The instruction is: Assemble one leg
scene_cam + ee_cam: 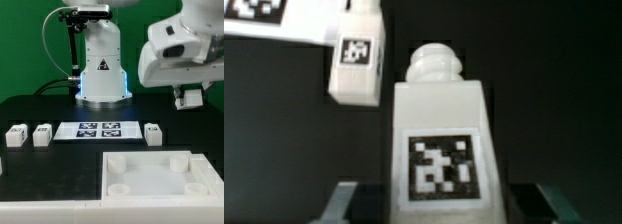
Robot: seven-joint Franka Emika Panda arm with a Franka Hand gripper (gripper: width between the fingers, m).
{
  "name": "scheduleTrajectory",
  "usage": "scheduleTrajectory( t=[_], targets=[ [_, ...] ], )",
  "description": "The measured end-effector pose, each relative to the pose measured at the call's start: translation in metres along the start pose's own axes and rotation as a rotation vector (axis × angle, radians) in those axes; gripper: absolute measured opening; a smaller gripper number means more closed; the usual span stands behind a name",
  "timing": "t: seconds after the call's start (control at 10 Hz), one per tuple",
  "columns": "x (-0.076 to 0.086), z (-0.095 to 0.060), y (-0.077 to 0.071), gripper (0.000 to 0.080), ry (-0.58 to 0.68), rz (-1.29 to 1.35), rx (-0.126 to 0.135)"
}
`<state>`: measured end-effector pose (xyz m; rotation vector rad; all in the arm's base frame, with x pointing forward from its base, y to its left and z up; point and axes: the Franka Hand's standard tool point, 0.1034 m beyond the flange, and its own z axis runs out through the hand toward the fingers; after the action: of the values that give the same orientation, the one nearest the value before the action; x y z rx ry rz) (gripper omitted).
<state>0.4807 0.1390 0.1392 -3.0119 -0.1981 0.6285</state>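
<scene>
My gripper (188, 100) hangs high above the table at the exterior view's right. It is shut on a leg (187, 96). In the wrist view this leg (441, 140) is a white oblong block with a black-and-white tag on its face and a screw tip pointing away from the gripper (446, 208). The fingers (354, 200) flank its near end. The white tray (160, 176) with round corner sockets lies at the front right, below the gripper.
Three more legs lie in a row on the black table: two at the left (15, 136) (42, 134) and one (152, 132) (352, 62) right of the marker board (97, 129) (263, 20). The robot base (102, 72) stands behind it.
</scene>
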Motion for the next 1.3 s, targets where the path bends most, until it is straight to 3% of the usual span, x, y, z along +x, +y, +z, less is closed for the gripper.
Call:
scheduleTrajectory(
  t=[0.2,0.3,0.4,0.6,0.8,0.9,1.0,1.1,1.3],
  targets=[
    [0.03,-0.066,0.025,0.0291,0.173,-0.026,0.002],
    [0.055,-0.09,0.027,0.0291,0.34,-0.02,0.012],
    [0.064,-0.095,0.026,0.0291,0.463,-0.006,0.028],
    [0.059,-0.089,0.029,0.0291,0.684,-0.006,0.009],
    [0.066,-0.093,0.033,0.0291,0.895,-0.01,0.0],
    [0.079,-0.084,0.045,0.0291,1.016,-0.021,-0.016],
    [0.106,-0.072,0.056,0.0291,0.952,-0.041,-0.028],
    [0.123,-0.092,0.06,0.0291,0.99,-0.044,-0.035],
    [0.145,-0.063,0.06,0.0291,0.995,-0.038,-0.026]
  ],
)
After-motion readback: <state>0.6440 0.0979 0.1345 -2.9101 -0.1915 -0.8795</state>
